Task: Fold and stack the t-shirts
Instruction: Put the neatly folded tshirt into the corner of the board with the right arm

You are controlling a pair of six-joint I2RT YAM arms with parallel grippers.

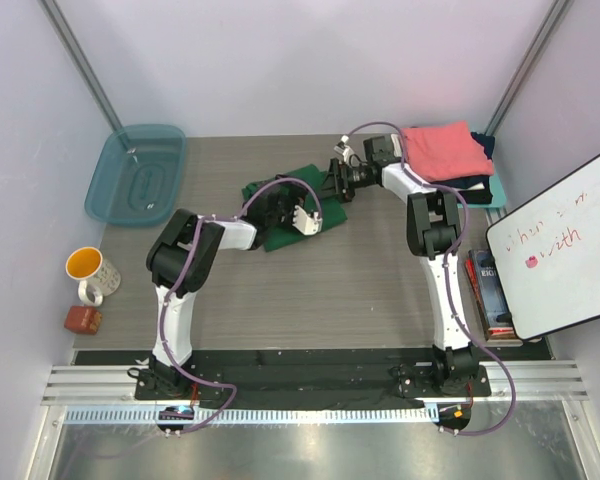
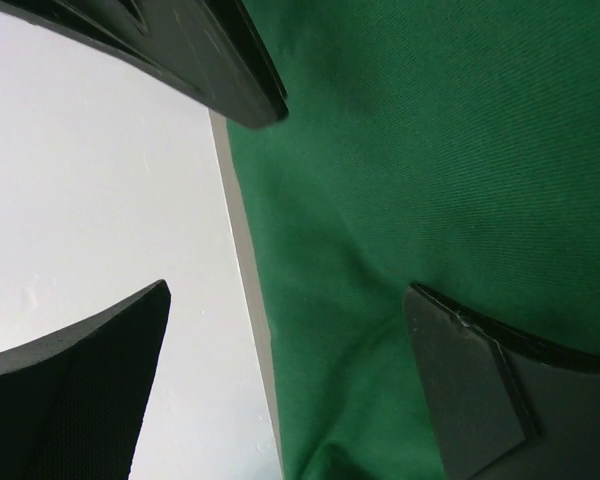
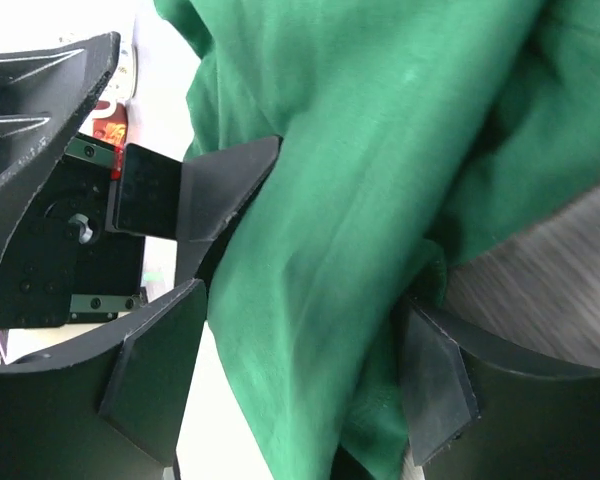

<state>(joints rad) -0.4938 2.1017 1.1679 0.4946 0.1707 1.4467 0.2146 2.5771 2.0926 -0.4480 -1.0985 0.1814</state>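
The dark green t-shirt lies rumpled on the grey worktop, about mid-width and toward the back, with both arms reaching in over it. The left gripper sits over the shirt's middle and left part, and the right gripper comes in at its right edge, so the 2 are close together.

In the left wrist view the left gripper has its jaws spread wide. Green cloth fills the right side of the view behind them and runs under the right-hand finger. Nothing is pinched between the 2 fingers.

In the right wrist view the right gripper has a thick bunched fold of the green shirt running down between its jaws. The cloth touches both pads, but the jaws stand well apart, and I cannot tell whether they are actually squeezing it. A finger of the other arm touches the same fold from the left.

At the back right corner sits a stack of folded t-shirts, with coral-pink on top, something dark beneath it and teal at the bottom. A translucent teal tub sits at the back left. Nearer on the left is a mug with a yellow inside, and a whiteboard leans at the right.
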